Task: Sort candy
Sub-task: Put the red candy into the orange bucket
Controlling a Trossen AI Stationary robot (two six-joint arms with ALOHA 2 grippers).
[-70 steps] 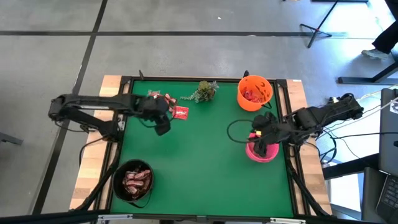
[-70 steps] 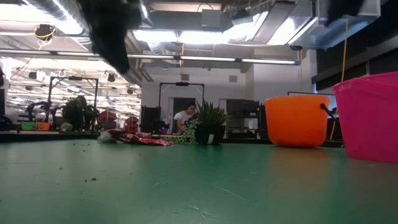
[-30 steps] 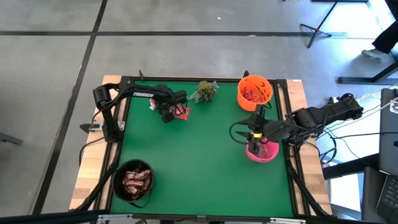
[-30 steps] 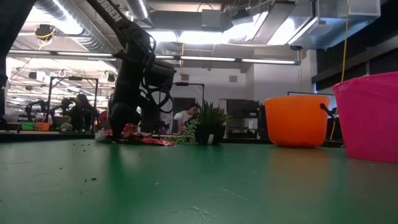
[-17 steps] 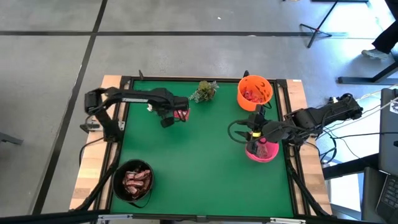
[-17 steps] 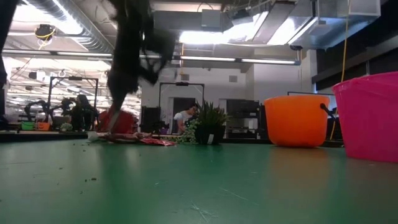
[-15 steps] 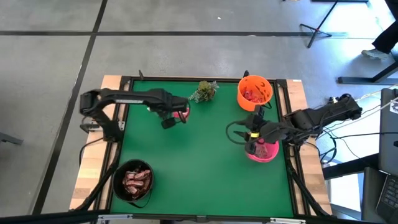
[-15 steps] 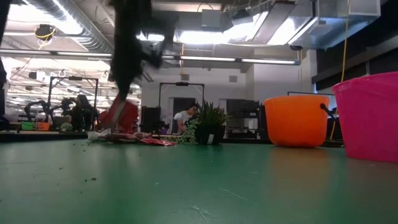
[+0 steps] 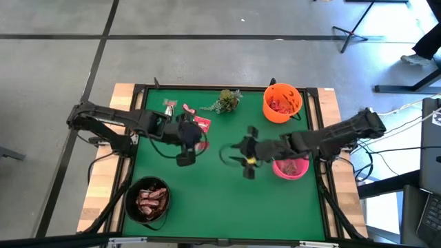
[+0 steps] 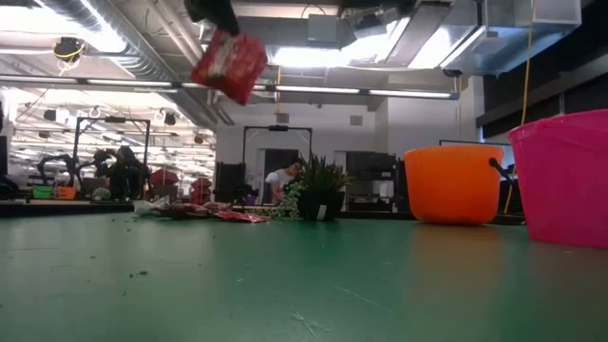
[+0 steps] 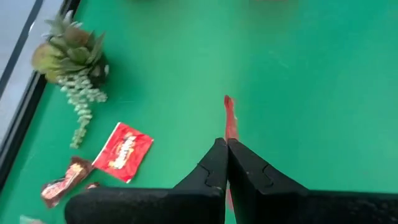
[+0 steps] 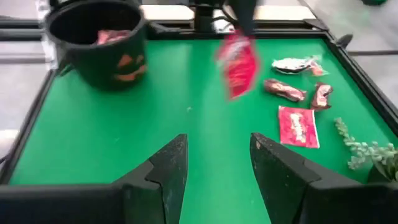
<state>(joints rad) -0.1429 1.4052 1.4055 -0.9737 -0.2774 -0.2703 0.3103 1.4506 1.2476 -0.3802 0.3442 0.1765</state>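
Candy packet (image 10: 229, 66) pinched in the left gripper (image 9: 187, 147), hanging well above the green table (image 9: 227, 207).

Judged light, thin and crinkly, likely slippery; best taken by a flat edge, as now: the left fingers are pressed together on its upper edge. Right gripper (image 9: 242, 160) hovers mid-table, fingers (image 12: 165, 171) spread, holding nothing. More candy (image 9: 201, 124) lies near the plant (image 9: 227, 100).

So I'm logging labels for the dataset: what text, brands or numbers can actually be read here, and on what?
None can be read.
Flat red square candy packet on the green mat: white print, too blurred.
Red packet held in the shut left gripper: print illegible.
Black plastic bowl: orange pumpkin face, no words.
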